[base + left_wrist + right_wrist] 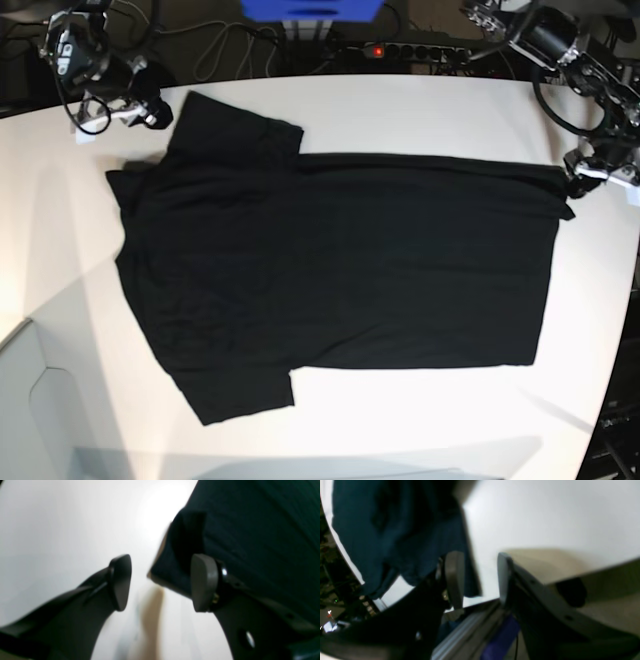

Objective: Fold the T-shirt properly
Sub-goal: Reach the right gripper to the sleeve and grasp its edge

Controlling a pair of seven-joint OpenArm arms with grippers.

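The black T-shirt (340, 260) lies spread flat on the white table (420, 420), sleeves at the left, hem at the right. My left gripper (585, 178) sits at the far hem corner. In the left wrist view it (162, 562) is open, and the T-shirt (250, 530) corner reaches into the gap beside the right finger. My right gripper (155, 112) hovers by the far sleeve. In the right wrist view it (478, 565) stands open, with the T-shirt (395, 530) behind its left finger and nothing pinched.
A power strip (385, 48) with a red light, a blue box (310, 10) and cables lie beyond the table's far edge. The table's near left edge is cut at an angle (30, 340). Bare white tabletop (62, 530) surrounds the shirt.
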